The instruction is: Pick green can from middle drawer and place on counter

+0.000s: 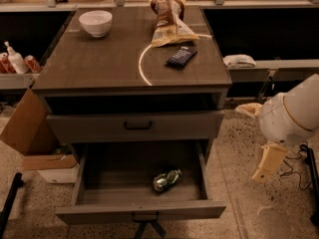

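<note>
The green can lies sideways in the open middle drawer; your gripper hangs well apart at right, and you cannot tell its width. Dented and round, it may roll from a grasp; lifting could clip the upper drawer front.

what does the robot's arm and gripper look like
The arm is a bulky, rounded white shell with a thin tan seam line running around it and a small cream tab on its left side. The gripper is at the right of the view, beside the open drawer. It is a pale cream, blocky piece that tapers downward. A small dark dot shows on it.
</note>
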### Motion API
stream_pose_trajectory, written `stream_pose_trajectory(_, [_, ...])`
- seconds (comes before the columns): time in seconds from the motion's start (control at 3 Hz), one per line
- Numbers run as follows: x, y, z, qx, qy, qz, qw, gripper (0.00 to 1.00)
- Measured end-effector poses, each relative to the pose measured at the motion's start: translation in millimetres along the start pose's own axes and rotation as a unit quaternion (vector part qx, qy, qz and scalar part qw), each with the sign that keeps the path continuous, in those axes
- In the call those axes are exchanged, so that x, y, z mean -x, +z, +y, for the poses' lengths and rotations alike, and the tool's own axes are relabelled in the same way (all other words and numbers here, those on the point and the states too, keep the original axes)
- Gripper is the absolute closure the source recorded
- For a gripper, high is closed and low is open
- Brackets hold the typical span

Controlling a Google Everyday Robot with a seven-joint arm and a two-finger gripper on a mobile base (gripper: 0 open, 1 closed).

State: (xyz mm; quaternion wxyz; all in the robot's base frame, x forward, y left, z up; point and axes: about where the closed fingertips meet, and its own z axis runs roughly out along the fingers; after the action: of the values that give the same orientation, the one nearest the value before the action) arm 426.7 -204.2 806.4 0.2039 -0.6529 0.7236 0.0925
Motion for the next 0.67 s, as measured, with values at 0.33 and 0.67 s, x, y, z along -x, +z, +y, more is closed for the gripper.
stream_pose_trajectory(0.33, [-13,54,7,0.042,0.003,-0.031,0.9986,0.0])
stream_pose_trajectory(0.67, [-25,98,15,0.078,0.014,-0.044,0.9959,0.0])
